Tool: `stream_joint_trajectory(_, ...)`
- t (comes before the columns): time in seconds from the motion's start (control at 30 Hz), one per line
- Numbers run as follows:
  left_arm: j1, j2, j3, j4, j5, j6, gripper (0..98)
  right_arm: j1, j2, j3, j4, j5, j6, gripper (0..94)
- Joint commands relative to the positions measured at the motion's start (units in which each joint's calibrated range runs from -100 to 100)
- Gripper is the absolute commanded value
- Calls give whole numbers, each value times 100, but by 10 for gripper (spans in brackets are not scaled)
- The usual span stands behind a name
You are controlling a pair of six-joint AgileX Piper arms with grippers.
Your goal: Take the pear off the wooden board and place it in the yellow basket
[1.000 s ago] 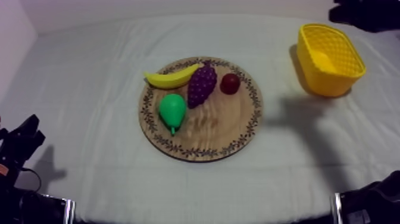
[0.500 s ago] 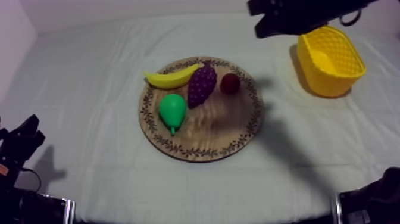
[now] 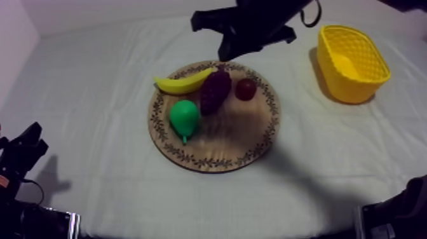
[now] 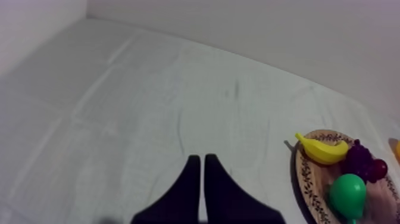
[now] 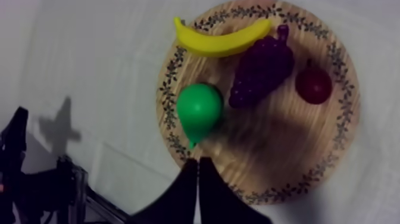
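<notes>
Pear [image 3: 183, 118] on board [image 3: 236, 135], basket [image 3: 356, 89] apart

The left pincer [image 4: 201, 159] sits at the top view's lower left, fingers pressed together. The right arm [image 3: 254, 22] stretches across the upper middle, the right pincer [image 5: 196, 162] likewise closed.

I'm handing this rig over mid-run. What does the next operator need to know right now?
Left gripper: shut, empty, resting at the left of the table.
Right gripper: shut, empty, above the wooden board, close to the pear.
Pear lies on the board beside the grapes; yellow basket stands at the table's right.
Done: nothing picked yet.
Left: open, grasp the pear, drop it into the basket.
</notes>
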Motion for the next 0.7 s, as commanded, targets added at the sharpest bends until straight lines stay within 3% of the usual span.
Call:
stream_joint_trajectory(0.0, 0, -2, -5, -1, 1, 0, 1, 19, 415, -416, -45, 116, -198, 15)
stream_joint_trajectory(0.43, 0, -2, -5, -1, 1, 0, 1, 42, 1060, -1132, -191, 406, -337, 47)
stream_joint_trajectory(0.5, 0, -2, -5, -1, 1, 0, 1, 37, 1072, -1106, -213, 393, -287, 125)
stream_joint_trajectory(0.67, 0, -2, -5, -1, 1, 0, 1, -51, 1088, -918, -161, 348, -257, 473)
